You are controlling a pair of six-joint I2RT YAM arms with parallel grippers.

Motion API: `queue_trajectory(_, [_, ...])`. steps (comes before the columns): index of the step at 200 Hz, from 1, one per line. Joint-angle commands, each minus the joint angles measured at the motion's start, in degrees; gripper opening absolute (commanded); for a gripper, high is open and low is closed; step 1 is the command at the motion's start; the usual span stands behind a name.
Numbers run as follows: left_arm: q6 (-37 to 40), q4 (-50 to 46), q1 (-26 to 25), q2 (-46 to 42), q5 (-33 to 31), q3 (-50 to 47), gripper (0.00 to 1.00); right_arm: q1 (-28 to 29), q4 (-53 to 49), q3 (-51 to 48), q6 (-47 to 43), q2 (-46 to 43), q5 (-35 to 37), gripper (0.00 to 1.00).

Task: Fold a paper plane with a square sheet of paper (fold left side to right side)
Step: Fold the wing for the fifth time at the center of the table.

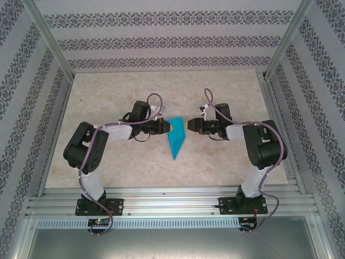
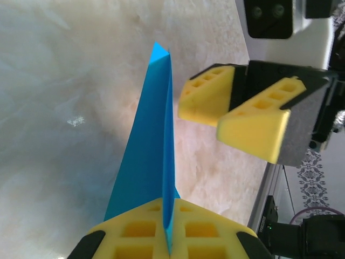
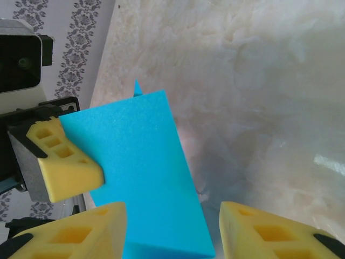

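I see the left jaws pinched shut on the narrow, pointed, folded cyan-blue paper plane (image 1: 175, 141) at the middle of the pale marble table (image 1: 108, 91) — the right jaws stand half apart, just beside it.

Bright, even light falls from overhead across the pale marbled tabletop (image 1: 226, 97), leaving its far half an even beige in the top view, where the arms cast only faint, soft shadows. In the left wrist view a small patch of glare sits on the stone at left, and the left gripper's (image 2: 168, 240) yellow foam pads (image 2: 135, 232) at the near edge are slightly soft. In the right wrist view the folded cyan-blue paper (image 3: 145, 178) throws a dim shadow rightwards, glare streaks the right edge, and the right gripper's (image 3: 171, 216) yellow foam pads (image 3: 269, 232) seem blurred.
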Motion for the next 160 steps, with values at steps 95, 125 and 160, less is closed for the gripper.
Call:
queue_trajectory(95, [1.9,-0.8,1.3,1.2,2.4,0.7,0.0,1.7,20.4,0.6,8.2,7.6,-6.9,0.38])
queue_trajectory(125, [1.9,-0.6,1.6,1.9,2.4,0.5,0.0,1.6,19.0,0.7,7.6,7.2,-6.9,0.28])
queue_trajectory(160, [2.9,-2.2,1.6,1.4,0.8,0.4,0.16,1.7,13.2,1.1,5.2,6.1,-5.6,0.02])
